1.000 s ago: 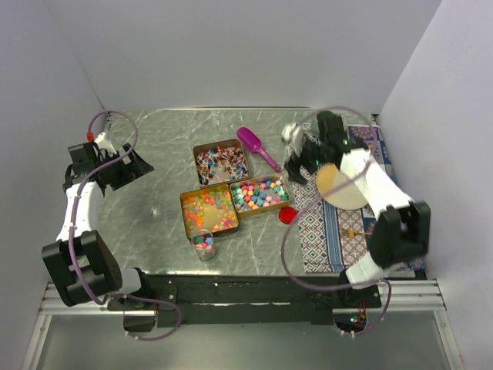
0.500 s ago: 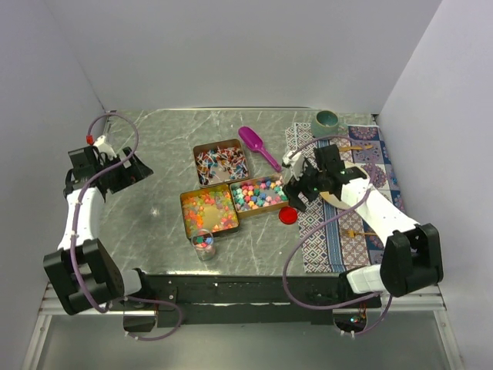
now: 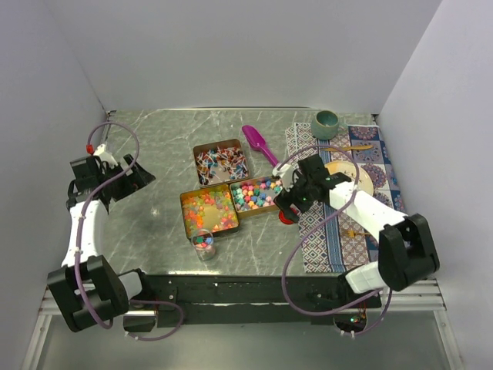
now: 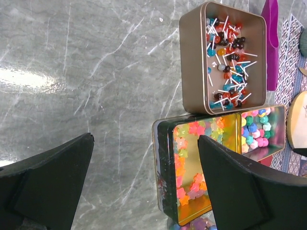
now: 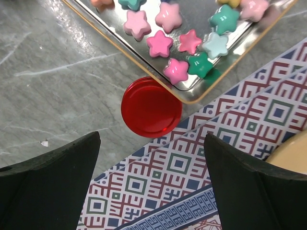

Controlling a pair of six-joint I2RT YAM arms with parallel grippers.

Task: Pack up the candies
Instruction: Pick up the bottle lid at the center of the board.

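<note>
Three tins point(image 3: 182, 212) of candies point(image 3: 260, 193) are sitting open on the tabletop point(image 3: 154, 146) while both pincers are hanging wide open, gripping nothing.

The right pincer point(image 5: 151, 143) is hovering just over the red lid point(image 5: 151, 107), which looks to be its target; it should be dropping straight, straddling the disc's edges, avoiding the patterned mat point(image 5: 192, 191) and the tin's corner. The pastel star candies are lying just beyond its fingertips; the left pincer point(image 4: 145, 139) is hanging well apart.
</note>
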